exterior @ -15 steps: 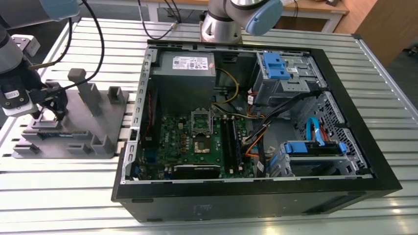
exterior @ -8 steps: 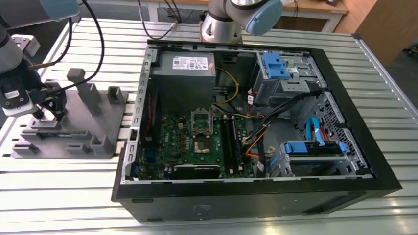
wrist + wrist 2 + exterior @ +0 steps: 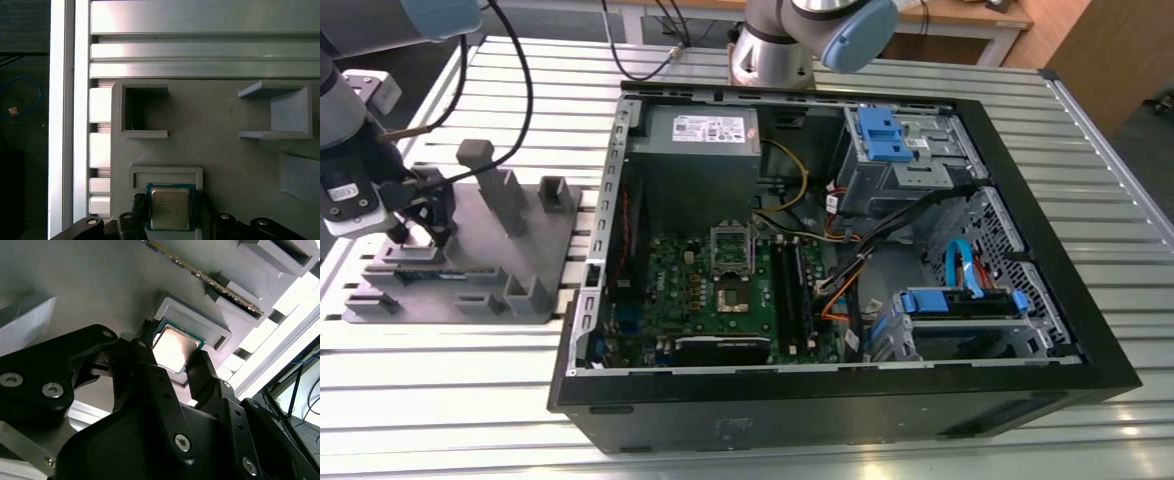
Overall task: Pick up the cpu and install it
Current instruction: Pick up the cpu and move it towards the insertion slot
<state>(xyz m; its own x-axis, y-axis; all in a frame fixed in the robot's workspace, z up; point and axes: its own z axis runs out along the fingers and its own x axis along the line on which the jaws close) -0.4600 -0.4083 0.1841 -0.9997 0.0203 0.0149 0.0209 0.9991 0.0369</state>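
cpu [image 3: 170, 209]: smooth silver metal lid, semi-gloss, throwing a pale glare; thin green board rim around it. My gripper [image 3: 174, 351]: black, smooth satin shell, plastic or coated metal, can't tell which. Its screw heads [image 3: 181, 441] are bright metal. Fixture block [image 3: 225, 150]: matt grey plastic, no shine. Table [image 3: 200, 50]: bare aluminium slats, ribbed, with shiny streaks. PC case [image 3: 854, 410]: matt black outside, dull grey sheet metal inside. Drive latches [image 3: 881, 135]: blue plastic.
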